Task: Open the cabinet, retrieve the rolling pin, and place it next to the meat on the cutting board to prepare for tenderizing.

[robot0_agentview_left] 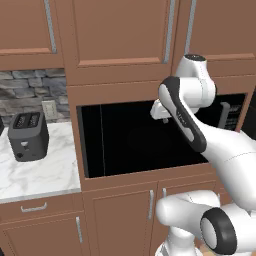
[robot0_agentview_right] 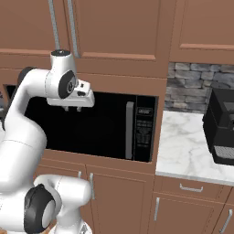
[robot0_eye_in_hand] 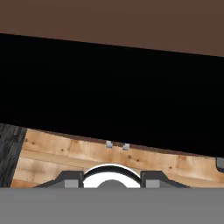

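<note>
Cabinet [robot0_agentview_left: 120, 30] doors sit shut right above the microwave [robot0_agentview_left: 135, 135], reddish-brown panels with long silver bar handles [robot0_agentview_left: 170, 30] running down their inner edges, and from the right base camera the same cabinet [robot0_agentview_right: 119, 27] stands directly over the black appliance. Rolling pin, meat and cutting board are nowhere to be picked out from these angles, so their place can't be told.

Pincer [robot0_agentview_right: 73, 108] hangs in front of the microwave's dark door, just below the cabinet's lower edge and near the door's upper part, pointing downward off the white wrist. In the left base camera the pincer [robot0_agentview_left: 165, 119] peeks out beside the arm's dark-banded link, again against the black glass. Nothing sits between the fingers; whether they are parted or drawn together can't be told at this size. The hand camera looks down along the appliance front at light wooden floor [robot0_eye_in_hand: 65, 157] below it.

Microwave control panel [robot0_agentview_right: 144, 128] and its vertical grey handle [robot0_agentview_right: 129, 130] lie on the side of the door away from the arm. Left of the microwave, a black toaster [robot0_agentview_left: 27, 136] stands on the white marble tabletop [robot0_agentview_left: 45, 175] under a stone backsplash [robot0_agentview_left: 30, 92]. Right of the microwave, a black coffee machine [robot0_agentview_right: 221, 125] rests on another stretch of marble tabletop [robot0_agentview_right: 183, 146]. Low cabinets [robot0_agentview_left: 120, 220] with short silver handles run beneath the microwave
</note>
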